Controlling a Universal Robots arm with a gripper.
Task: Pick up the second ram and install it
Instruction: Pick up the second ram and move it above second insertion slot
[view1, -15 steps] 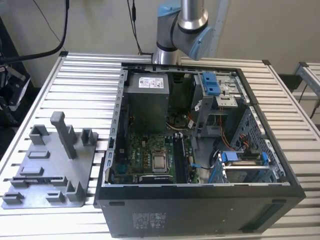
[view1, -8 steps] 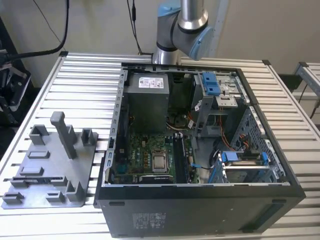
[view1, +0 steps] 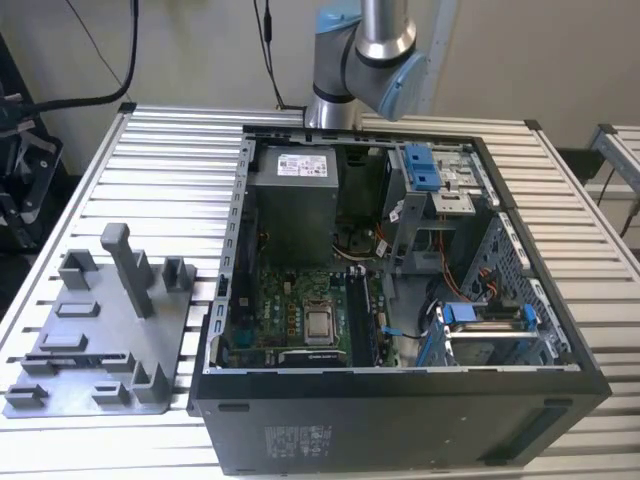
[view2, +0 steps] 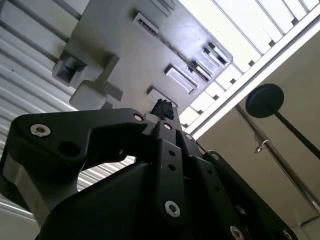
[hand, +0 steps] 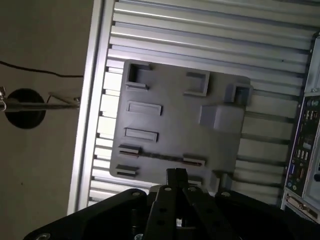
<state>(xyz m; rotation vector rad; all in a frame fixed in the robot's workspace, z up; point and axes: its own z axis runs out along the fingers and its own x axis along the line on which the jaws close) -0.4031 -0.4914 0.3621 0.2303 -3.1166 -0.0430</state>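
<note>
Black gripper (hand: 176, 173), fingertips pressed together with nothing seen between them, poised high over grey holder tray (hand: 170, 115). Second ram's whereabouts: cannot tell. Beside tray, toward the exterior view's right, open computer case (view1: 400, 425), dark strips (view1: 366, 315) standing by processor (view1: 320, 322).
</note>
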